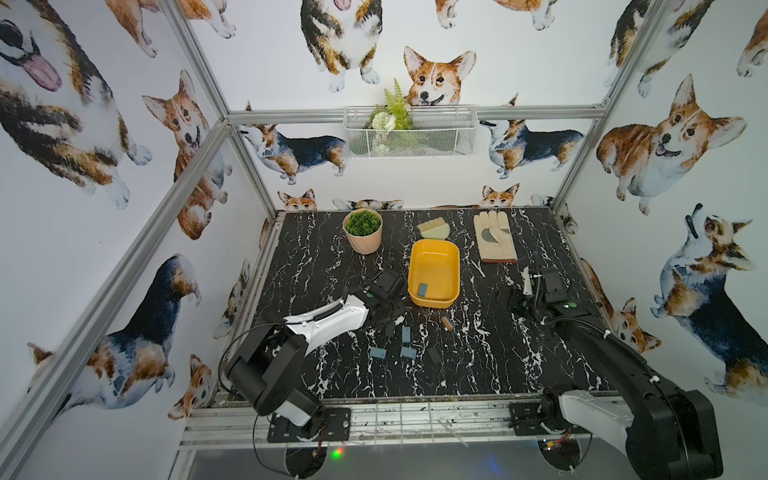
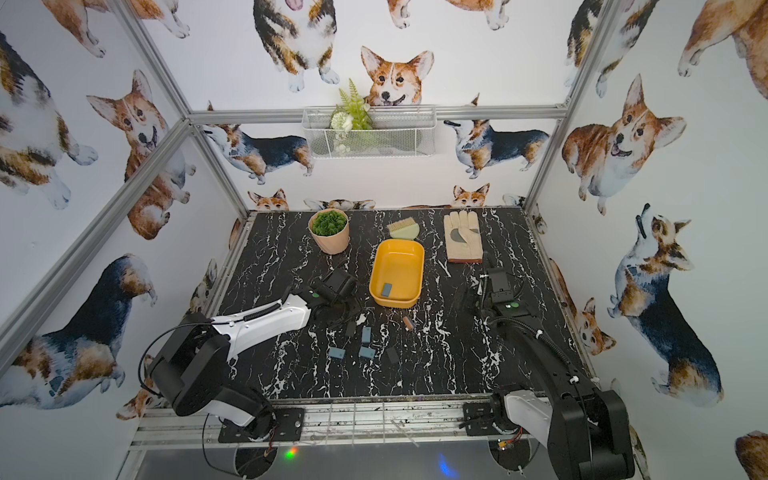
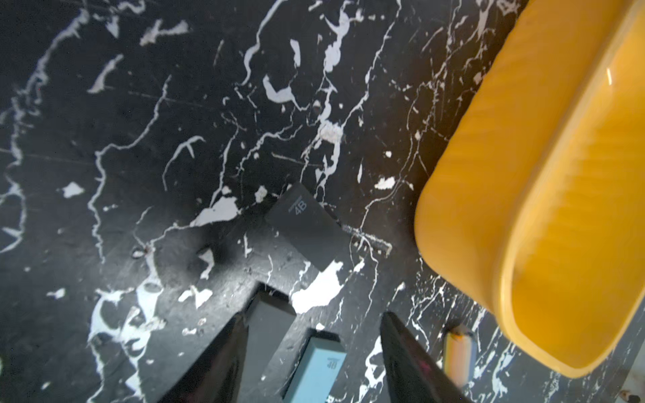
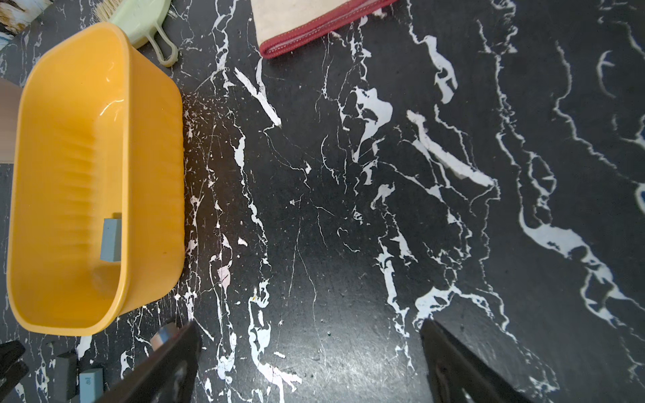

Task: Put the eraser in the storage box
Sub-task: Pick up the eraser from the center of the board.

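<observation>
The mustard-yellow storage box (image 1: 453,257) (image 2: 417,257) (image 4: 157,181) stands mid-table, with one blue-grey eraser (image 1: 423,289) (image 2: 387,289) (image 4: 111,240) lying inside it. Several more erasers, blue and dark, lie on the table in front of the box. My left gripper (image 1: 388,318) (image 3: 314,315) hangs open over them. A blue eraser (image 3: 317,366) (image 1: 406,333) lies between its fingers, and a dark grey eraser (image 3: 268,324) lies against one finger. A dark eraser marked 4B (image 3: 303,226) lies just beyond the tips. My right gripper (image 1: 515,297) (image 4: 310,326) is wide open and empty over bare table, right of the box.
A pink plant pot (image 1: 363,230), a green hand brush (image 1: 432,229) and a work glove (image 1: 494,237) line the back of the table. A small brown stub (image 1: 446,323) lies in front of the box. A white wire basket (image 1: 409,131) hangs on the back wall.
</observation>
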`<state>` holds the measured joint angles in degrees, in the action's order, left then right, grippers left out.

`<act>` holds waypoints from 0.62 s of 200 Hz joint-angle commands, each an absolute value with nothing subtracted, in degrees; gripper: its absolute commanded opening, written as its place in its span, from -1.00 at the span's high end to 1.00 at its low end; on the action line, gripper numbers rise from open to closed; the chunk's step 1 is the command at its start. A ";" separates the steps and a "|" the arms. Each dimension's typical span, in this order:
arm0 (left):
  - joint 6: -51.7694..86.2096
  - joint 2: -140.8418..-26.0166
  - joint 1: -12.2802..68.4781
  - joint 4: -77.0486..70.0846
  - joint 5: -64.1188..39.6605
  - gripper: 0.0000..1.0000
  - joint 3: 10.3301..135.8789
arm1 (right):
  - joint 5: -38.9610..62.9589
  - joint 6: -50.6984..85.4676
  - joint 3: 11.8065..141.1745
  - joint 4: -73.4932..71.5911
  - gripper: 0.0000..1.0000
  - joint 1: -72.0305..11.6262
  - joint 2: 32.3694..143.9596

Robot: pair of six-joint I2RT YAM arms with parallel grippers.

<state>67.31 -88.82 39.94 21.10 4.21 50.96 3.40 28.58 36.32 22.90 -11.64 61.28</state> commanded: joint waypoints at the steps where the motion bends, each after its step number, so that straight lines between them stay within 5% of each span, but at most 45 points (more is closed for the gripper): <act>1: 69.42 -90.14 39.43 19.38 3.71 -0.25 51.15 | 3.06 29.00 36.30 22.06 -0.99 -11.69 61.43; 124: 70.74 -97.33 38.14 20.73 4.57 -0.15 54.02 | 3.58 28.70 36.57 21.18 -0.99 -11.70 62.55</act>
<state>69.10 -96.09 38.28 20.47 4.23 53.87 3.42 28.53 36.32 22.72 -11.64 62.22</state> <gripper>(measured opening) 0.584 0.996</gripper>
